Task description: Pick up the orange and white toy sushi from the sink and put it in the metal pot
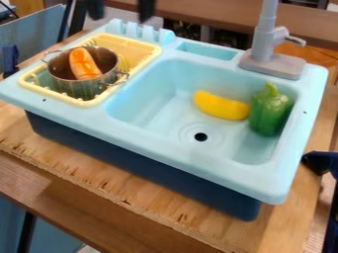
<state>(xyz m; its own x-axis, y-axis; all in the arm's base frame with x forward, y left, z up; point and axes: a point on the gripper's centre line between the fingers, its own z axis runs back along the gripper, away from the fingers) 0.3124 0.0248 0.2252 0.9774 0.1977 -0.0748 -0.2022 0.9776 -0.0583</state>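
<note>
The gripper (121, 12) hangs at the top edge, above and behind the sink's back left, its two dark fingers wide apart with nothing between them. Nearest below it is the yellow drying rack (142, 47). A metal pot (78, 88) stands in this rack, holding an orange sausage-like toy (84, 63) that leans on its inner wall. In the light blue sink basin (148, 94), a yellow banana-like toy (222, 105) lies beside an upright green bell pepper (269, 111) at the right wall.
A grey faucet (264, 37) rises at the sink's back right. The sink unit sits on a wooden table (125, 197). Dark clamp-like parts (318, 162) stand at the right edge, and a blue one (11, 60) is at the left.
</note>
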